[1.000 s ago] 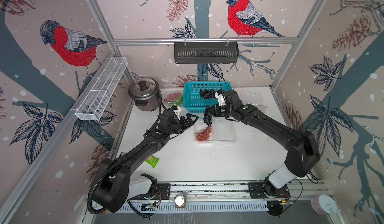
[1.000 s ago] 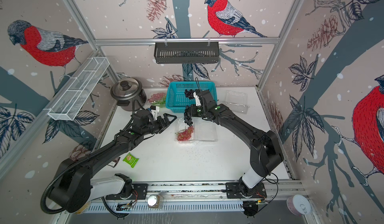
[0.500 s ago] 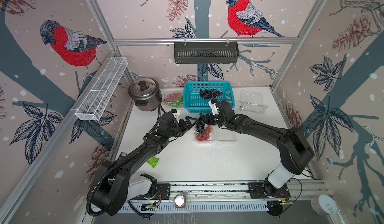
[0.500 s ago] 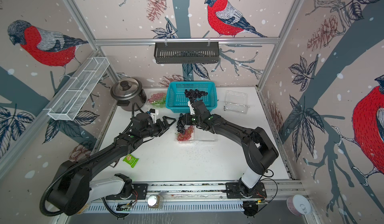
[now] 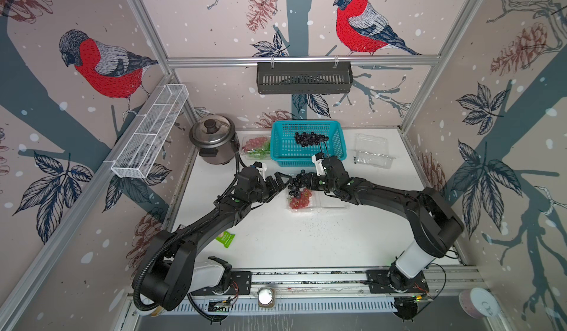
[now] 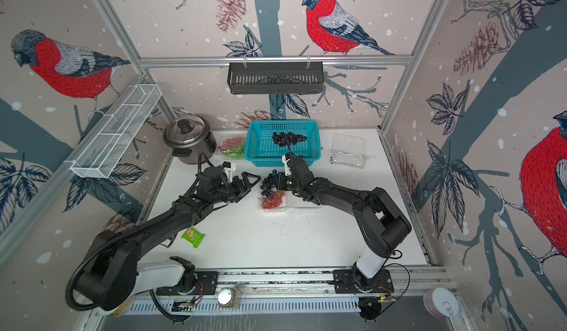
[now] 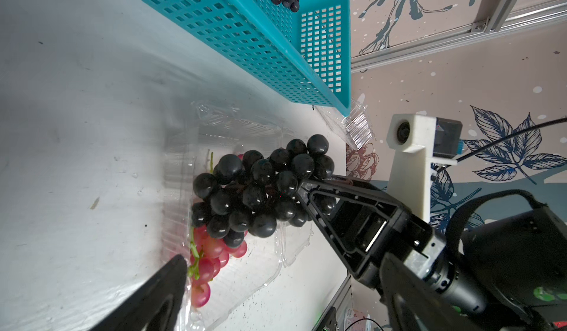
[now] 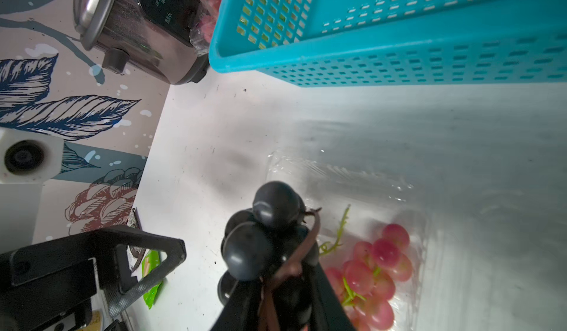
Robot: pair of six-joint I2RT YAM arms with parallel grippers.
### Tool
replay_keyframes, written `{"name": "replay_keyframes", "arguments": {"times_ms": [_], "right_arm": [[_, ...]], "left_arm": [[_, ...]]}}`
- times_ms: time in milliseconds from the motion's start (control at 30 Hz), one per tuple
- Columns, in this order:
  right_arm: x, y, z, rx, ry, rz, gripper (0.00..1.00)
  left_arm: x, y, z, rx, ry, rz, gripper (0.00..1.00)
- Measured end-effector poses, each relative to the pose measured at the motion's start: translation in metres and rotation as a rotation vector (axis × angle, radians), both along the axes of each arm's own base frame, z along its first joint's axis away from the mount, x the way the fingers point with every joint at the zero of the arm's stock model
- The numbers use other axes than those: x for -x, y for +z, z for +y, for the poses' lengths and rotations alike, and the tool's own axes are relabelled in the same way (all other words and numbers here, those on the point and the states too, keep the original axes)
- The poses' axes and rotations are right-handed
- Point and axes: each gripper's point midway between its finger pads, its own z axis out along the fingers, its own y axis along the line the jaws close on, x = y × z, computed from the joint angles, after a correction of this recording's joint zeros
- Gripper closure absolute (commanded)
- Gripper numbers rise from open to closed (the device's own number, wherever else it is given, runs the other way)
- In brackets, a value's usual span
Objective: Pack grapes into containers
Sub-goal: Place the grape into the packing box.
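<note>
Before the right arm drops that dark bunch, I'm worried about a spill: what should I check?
1. Grip: ok. The right gripper pinches the dark grape bunch by its stem.
2. Lid: ok. The open container lies with its lid folded flat.
3. Room: ok. The red grapes fill only part of the tray.
4. Alignment: cannot tell. The bunch hangs above the container, close to its rim.
5. Clearance: ok. The left gripper stands open, empty, beside the container.
</note>
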Motion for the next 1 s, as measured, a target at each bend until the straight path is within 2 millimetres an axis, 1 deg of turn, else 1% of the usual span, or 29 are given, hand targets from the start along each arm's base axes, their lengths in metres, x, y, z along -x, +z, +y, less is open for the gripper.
{"name": "replay_keyframes", "arguments": {"times_ms": [133, 300, 433, 667, 800, 1000], "right_arm": [[0.002, -0.015, -0.003, 0.021, -0.006, 0.026, 0.69], [-0.001, -0.029, -0.007, 0.047, -0.027, 0.044, 0.68], [-0.002, -0.034, -0.009, 0.06, -0.035, 0.055, 0.67], [-0.002, -0.035, -0.009, 0.078, -0.04, 0.06, 0.64], [-0.001, -0.037, -0.005, 0.109, -0.038, 0.07, 0.6], [0.001, -0.039, -0.006, 0.174, -0.045, 0.075, 0.52]], "left_arm": [[-0.001, -0.004, -0.001, 0.0, -0.002, 0.006, 0.03], [0.001, -0.011, 0.0, -0.001, -0.004, 0.017, 0.03], [0.004, -0.021, 0.001, -0.008, -0.003, 0.032, 0.03], [0.01, -0.038, 0.001, -0.001, 0.006, 0.078, 0.03], [0.014, -0.043, -0.006, 0.013, -0.005, 0.086, 0.03], [0.023, -0.055, -0.029, 0.038, -0.045, 0.12, 0.03]]}}
